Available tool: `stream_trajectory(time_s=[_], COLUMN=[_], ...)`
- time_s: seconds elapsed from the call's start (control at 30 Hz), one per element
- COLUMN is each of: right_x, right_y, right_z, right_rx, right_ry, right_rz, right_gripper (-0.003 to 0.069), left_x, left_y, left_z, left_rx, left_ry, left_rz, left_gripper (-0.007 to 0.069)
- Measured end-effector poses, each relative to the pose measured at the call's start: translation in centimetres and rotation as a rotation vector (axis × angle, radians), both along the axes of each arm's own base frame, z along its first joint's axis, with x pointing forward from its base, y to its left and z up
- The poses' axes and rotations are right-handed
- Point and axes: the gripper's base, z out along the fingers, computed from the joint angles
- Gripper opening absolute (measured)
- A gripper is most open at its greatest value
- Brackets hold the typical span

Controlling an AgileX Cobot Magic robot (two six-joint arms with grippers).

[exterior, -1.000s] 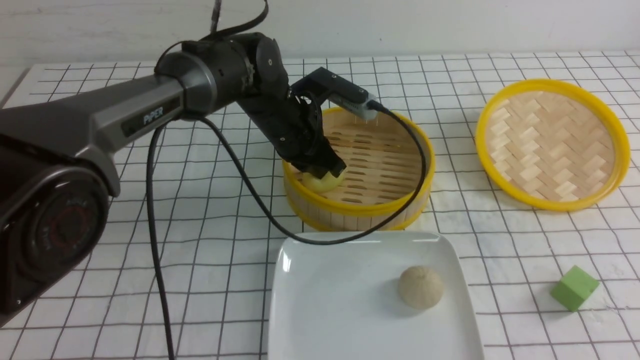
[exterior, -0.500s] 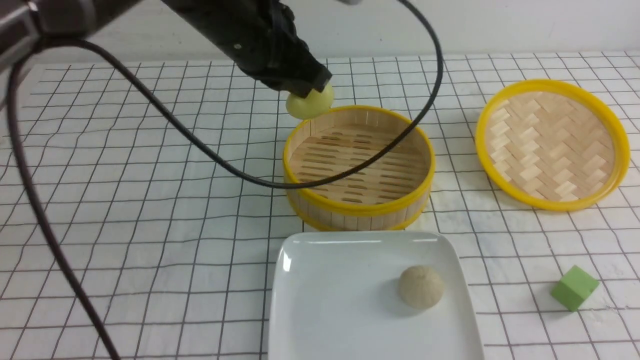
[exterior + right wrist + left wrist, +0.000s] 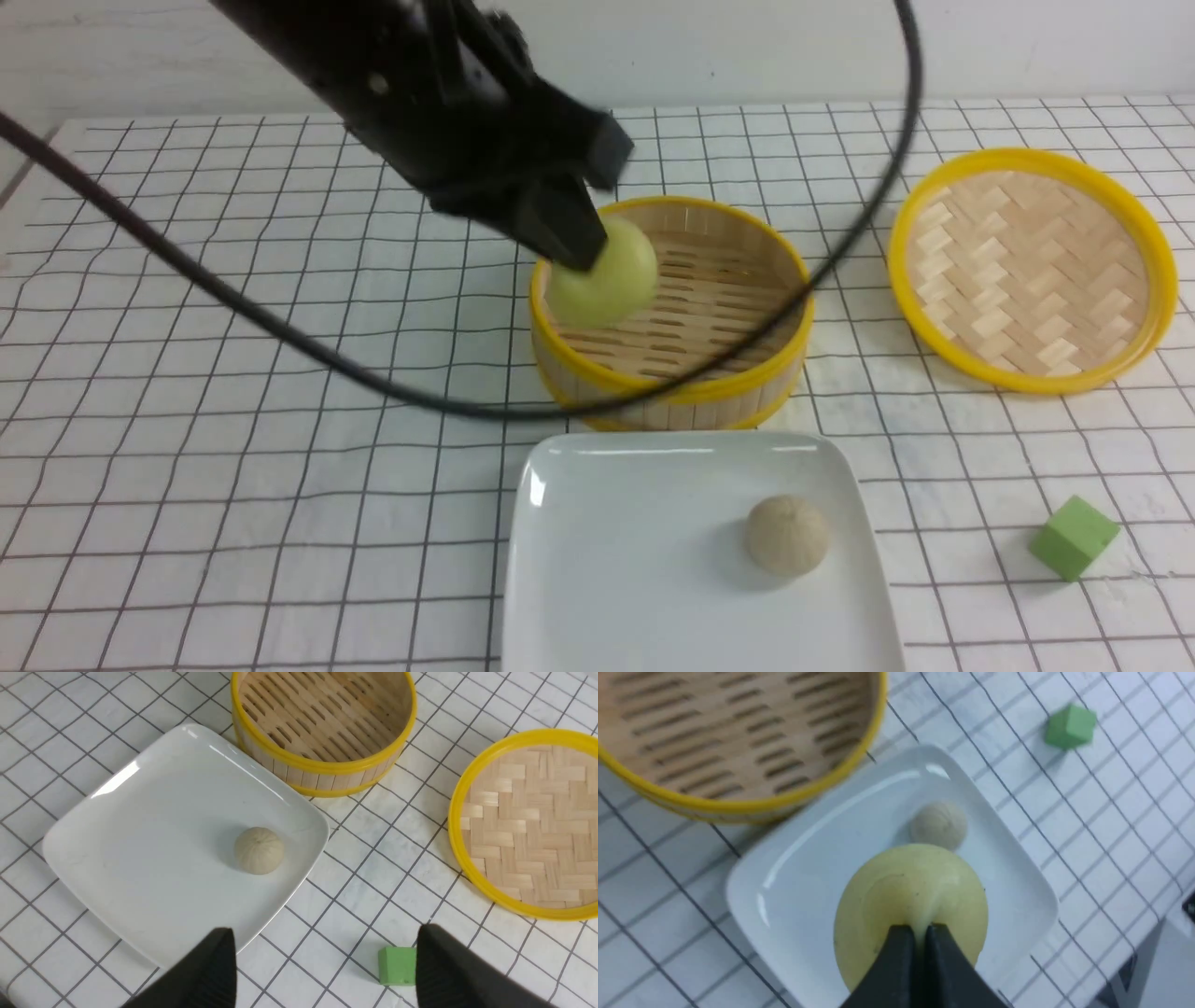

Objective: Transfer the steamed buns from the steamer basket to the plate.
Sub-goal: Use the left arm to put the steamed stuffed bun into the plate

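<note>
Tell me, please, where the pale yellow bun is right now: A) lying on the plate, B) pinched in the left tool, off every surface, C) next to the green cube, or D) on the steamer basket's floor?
B: the left tool is shut on the pale yellow bun in mid-air; the steamer basket is empty and only the pleated bun lies on the plate.

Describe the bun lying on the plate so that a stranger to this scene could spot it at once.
Find the big white plate in front of the bamboo steamer basket. On its right half sits one small round bun. It is beige-white with a pleated top, unlike the smooth yellow bun held by the left hand.
</note>
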Motion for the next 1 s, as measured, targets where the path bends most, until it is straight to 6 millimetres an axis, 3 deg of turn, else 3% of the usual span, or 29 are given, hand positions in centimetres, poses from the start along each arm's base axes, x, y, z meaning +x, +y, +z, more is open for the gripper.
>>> stream_trajectory(time_s=[0.07, 0.1, 0.2, 0.37, 0.47, 0.63, 1.0], right_x=[0.0, -0.1, -0.1, -0.2, -0.5, -0.7, -0.7], right_y=[0.0, 0.0, 0.0, 0.2, 0.2, 0.4, 0.5], right_z=[0.0, 0.0, 0.0, 0.0, 0.1, 0.2, 0.2], right_rx=[0.003, 0.003, 0.005, 0.016, 0.017, 0.035, 0.034], right_ry=[0.004, 0.002, 0.004, 0.009, 0.003, 0.003, 0.003], right_rz=[0.003, 0.003, 0.005, 0.018, 0.034, 0.065, 0.073], right_gripper=[0.0504, 0.0504, 0.0504, 0.0504, 0.0504, 0.0504, 0.0504], left_x=[-1.5, -1.6, -3.2, -3.1, -2.7, -1.7, -0.8], left_y=[-1.5, -1.6, -3.4, -2.9, -2.4, -2.7, -3.5], left_z=[-2.7, -3.0, -7.7, -11.8, -13.2, -13.6, -17.1], left_rx=[0.069, 0.078, 0.144, 0.185, 0.203, 0.181, 0.239], left_ry=[0.049, 0.049, 0.020, -0.050, -0.126, -0.228, -0.164], left_rz=[-0.064, -0.069, -0.114, -0.074, -0.066, -0.057, -0.070], left_gripper=[0.0015, 0.0015, 0.0015, 0.0015, 0.0016, 0.0016, 0.0016])
